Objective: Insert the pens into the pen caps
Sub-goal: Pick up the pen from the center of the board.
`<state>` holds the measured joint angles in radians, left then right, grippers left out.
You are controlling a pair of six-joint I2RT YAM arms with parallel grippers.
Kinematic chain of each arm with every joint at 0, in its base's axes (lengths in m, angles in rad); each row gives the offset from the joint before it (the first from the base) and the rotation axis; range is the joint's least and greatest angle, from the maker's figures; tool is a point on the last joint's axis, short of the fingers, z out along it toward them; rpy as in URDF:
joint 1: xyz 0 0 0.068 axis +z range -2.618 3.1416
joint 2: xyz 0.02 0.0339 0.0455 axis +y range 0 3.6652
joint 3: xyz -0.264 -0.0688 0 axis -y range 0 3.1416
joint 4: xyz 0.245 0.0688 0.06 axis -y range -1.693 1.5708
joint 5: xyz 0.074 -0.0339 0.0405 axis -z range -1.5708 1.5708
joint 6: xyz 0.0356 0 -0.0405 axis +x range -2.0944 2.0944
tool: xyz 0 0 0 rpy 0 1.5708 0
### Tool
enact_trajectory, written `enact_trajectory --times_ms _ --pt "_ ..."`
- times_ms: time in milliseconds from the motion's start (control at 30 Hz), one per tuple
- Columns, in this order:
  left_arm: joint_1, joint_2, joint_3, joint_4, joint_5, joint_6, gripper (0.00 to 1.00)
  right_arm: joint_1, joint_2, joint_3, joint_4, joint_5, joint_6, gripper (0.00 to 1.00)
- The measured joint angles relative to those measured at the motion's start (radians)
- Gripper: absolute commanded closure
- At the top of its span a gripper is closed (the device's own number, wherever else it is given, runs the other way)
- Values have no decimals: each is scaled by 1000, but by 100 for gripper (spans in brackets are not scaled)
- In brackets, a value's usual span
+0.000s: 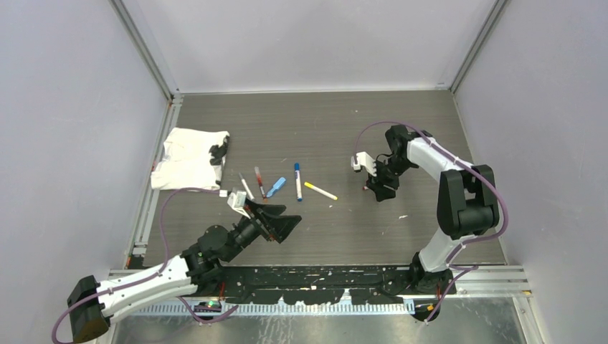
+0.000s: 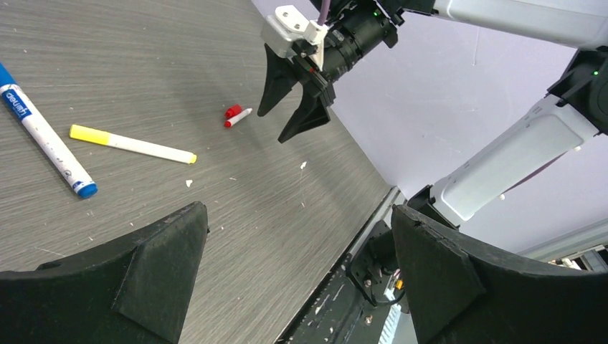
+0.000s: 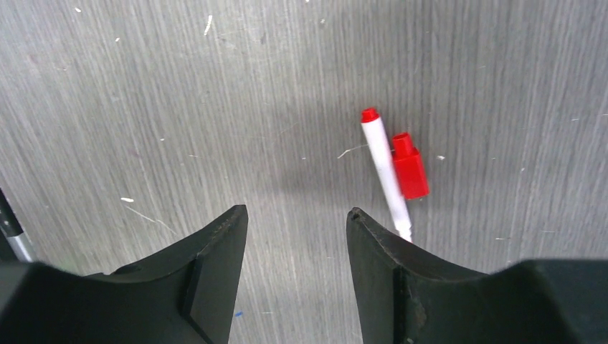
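A short red-tipped pen (image 3: 385,172) lies on the table with a red cap (image 3: 409,166) touching its side. My right gripper (image 3: 297,215) is open and empty just above the table; the pen lies past its right finger (image 3: 401,272). The left wrist view shows the same pen (image 2: 240,116), cap (image 2: 232,110) and right gripper (image 2: 294,107). A blue pen (image 1: 297,180), a yellow pen (image 1: 320,190), a red pen (image 1: 259,180) and a dark-tipped pen (image 1: 246,185) lie mid-table. My left gripper (image 1: 276,222) is open and empty, near of them.
A light-blue oblong piece (image 1: 276,187) lies among the pens. A white cloth (image 1: 188,158) with a dark patch lies at the far left. The blue pen (image 2: 43,136) and the yellow pen (image 2: 133,144) also show in the left wrist view. Walls enclose the table.
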<state>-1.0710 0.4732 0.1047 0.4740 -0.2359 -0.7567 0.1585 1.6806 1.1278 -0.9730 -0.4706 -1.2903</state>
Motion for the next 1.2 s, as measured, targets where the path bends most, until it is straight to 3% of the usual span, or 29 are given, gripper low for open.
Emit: enact_trajectory --times_ms 500,1200 --pt "0 -26 -18 -7 -8 -3 0 -33 148 65 33 3 -61 49" --pt "0 33 -19 3 -11 -3 0 -43 134 132 -26 -29 -122 52"
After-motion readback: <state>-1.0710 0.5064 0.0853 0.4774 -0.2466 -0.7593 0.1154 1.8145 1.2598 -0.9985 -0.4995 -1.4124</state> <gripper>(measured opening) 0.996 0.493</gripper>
